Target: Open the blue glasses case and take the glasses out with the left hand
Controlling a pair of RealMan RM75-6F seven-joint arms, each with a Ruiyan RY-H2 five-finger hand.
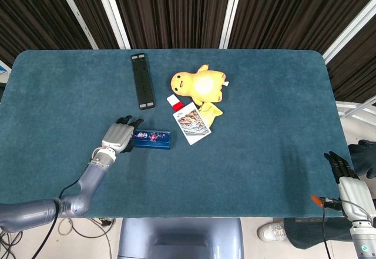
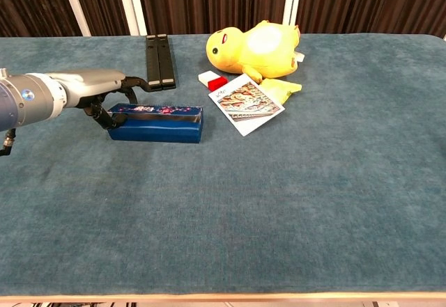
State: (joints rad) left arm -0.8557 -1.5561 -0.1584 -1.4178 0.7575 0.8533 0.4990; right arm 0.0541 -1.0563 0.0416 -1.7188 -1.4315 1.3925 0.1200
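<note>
Right at the left hand fingers, curled around its end, blue glasses case lies flat, probably braced for opening.

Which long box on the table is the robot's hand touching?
The blue glasses case. The left hand grips its end. The other long thing, the black case, lies apart near the table's far edge, untouched.
</note>
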